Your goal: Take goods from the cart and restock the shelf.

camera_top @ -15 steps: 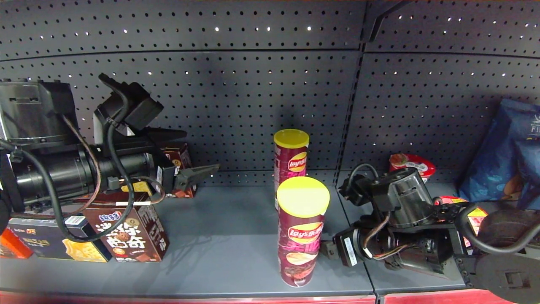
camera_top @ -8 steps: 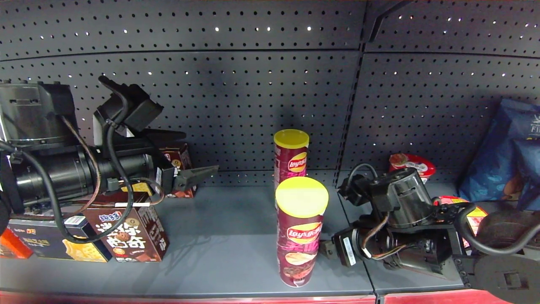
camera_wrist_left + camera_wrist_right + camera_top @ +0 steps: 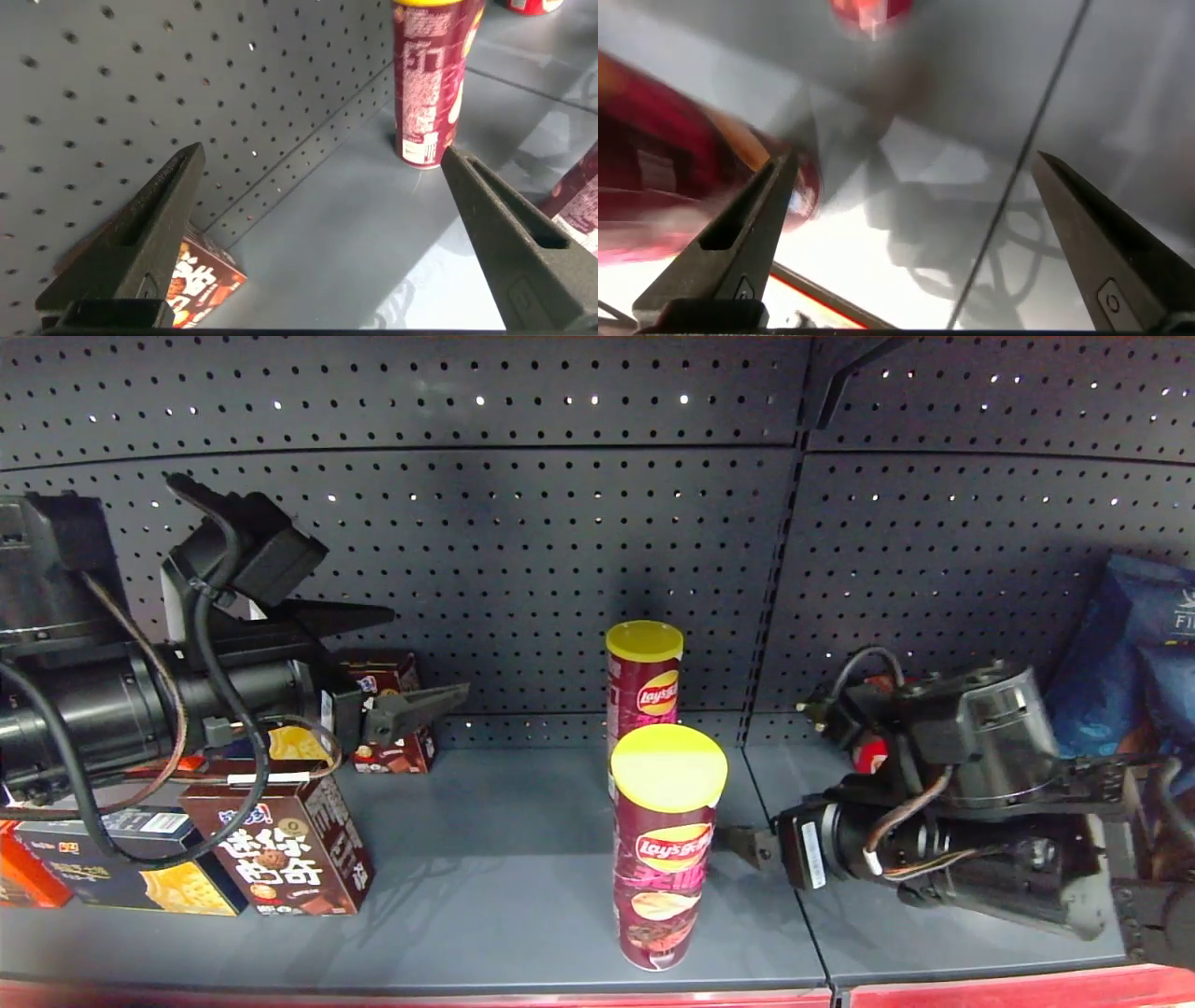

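Two maroon chip cans with yellow lids stand upright mid-shelf in the head view, the front can [image 3: 667,845] directly ahead of the rear can [image 3: 644,679]. My right gripper [image 3: 735,845] is just right of the front can, low over the grey shelf [image 3: 504,859], apart from the can. Its fingers [image 3: 738,243] are open and empty in the right wrist view, the front can [image 3: 682,205] a blur beside one finger. My left gripper [image 3: 429,653] hovers open and empty at the back left. The left wrist view shows the rear can [image 3: 428,84] beyond its fingers [image 3: 140,243].
Biscuit boxes sit at the left: a brown one [image 3: 280,845], a dark blue one [image 3: 131,882] and a small brown one [image 3: 392,709] at the back. Blue bags [image 3: 1130,663] lean at the far right. A red cup [image 3: 873,753] peeks behind the right arm. Pegboard [image 3: 523,523] backs the shelf.
My right arm has lifted a little, leaving the front can standing. My left arm has shifted a little to the left.
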